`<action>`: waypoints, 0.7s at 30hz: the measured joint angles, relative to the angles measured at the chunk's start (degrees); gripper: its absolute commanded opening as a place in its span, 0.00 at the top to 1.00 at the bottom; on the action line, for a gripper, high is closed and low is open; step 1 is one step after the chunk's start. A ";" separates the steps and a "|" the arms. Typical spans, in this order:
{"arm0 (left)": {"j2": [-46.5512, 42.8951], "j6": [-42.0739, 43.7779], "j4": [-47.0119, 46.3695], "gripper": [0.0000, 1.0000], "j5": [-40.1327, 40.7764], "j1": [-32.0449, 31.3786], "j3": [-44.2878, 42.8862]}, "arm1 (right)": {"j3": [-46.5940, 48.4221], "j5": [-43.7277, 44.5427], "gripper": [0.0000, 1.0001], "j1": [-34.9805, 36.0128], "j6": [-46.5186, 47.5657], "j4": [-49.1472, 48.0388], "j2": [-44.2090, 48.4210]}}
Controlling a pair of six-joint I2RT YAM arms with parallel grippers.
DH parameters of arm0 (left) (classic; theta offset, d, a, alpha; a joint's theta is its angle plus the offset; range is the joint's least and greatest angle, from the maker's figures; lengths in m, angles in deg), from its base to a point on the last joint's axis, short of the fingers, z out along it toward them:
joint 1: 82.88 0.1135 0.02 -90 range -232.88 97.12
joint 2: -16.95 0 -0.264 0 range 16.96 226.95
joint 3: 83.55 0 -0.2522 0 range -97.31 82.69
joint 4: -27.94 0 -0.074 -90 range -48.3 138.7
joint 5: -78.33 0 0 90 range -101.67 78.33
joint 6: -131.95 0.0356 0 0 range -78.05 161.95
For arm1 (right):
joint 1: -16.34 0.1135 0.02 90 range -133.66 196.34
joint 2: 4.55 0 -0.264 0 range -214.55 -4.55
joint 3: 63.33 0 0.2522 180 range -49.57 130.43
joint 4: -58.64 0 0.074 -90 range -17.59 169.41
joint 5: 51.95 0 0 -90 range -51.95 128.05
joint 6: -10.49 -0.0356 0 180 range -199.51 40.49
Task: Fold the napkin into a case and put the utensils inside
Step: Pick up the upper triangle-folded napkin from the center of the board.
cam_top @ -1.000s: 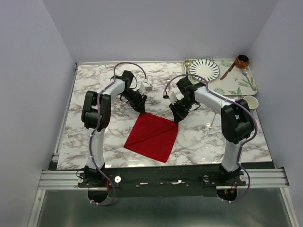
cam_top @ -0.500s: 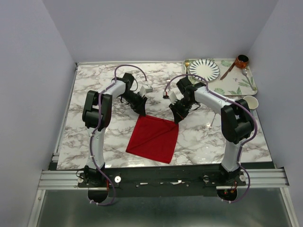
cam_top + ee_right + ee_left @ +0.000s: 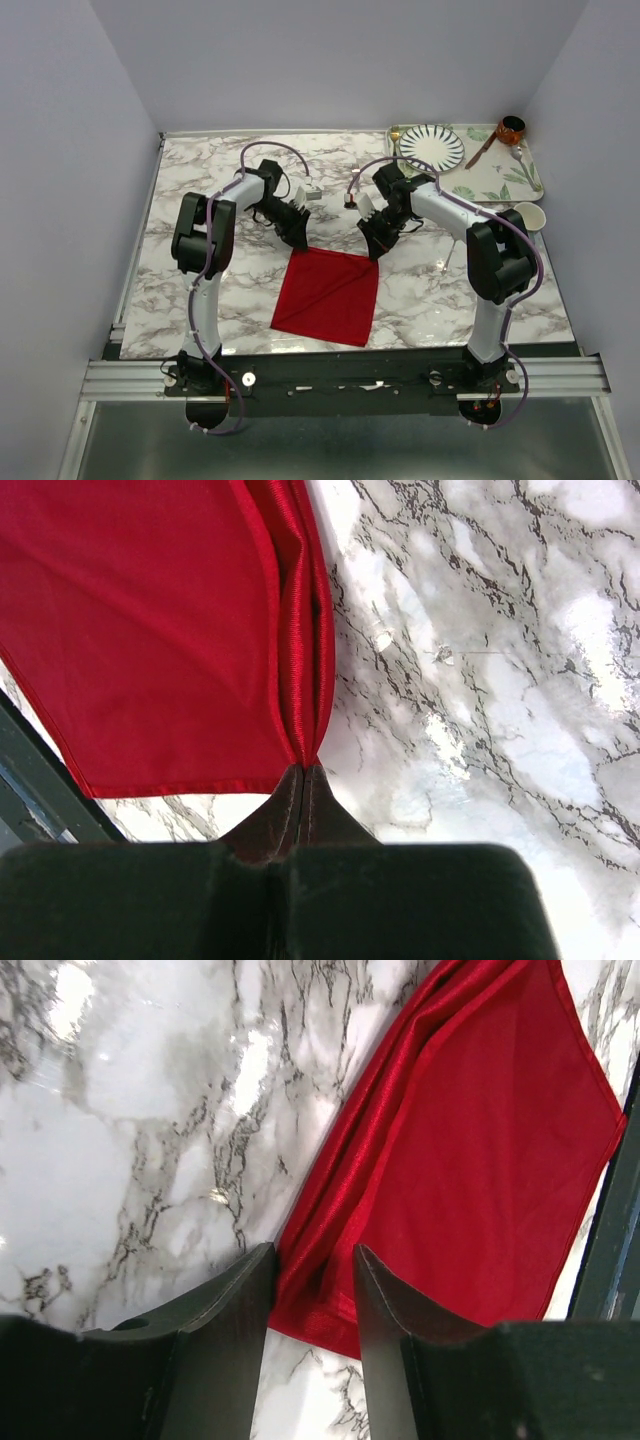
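The napkin (image 3: 328, 297) lies flat on the marble table (image 3: 230, 163), near centre. The right gripper (image 3: 303, 770) is clamped on its far right corner. The left gripper (image 3: 312, 1260) is parted, its fingers straddling the far left corner.

Marble table (image 3: 450, 300) bears red napkin (image 3: 328, 295) and tray (image 3: 500, 182)

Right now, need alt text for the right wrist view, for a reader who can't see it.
The right claw is shut on a corner of the red napkin, bunching the fabric into a raised ridge that runs up from its tips. The rest of the napkin spreads flat toward the upper left over the white marble table.
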 measured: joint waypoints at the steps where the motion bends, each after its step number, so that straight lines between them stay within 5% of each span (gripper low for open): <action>1: -0.28 0.15 0.04 0.53 0.00 0.00 0.50 | 0.00 0.07 0.99 0.00 0.07 0.00 0.00; 21: -5.35 7.23 0.31 0.51 3.43 -1.11 7.45 | 0.63 0.13 0.99 0.00 0.63 0.13 -0.66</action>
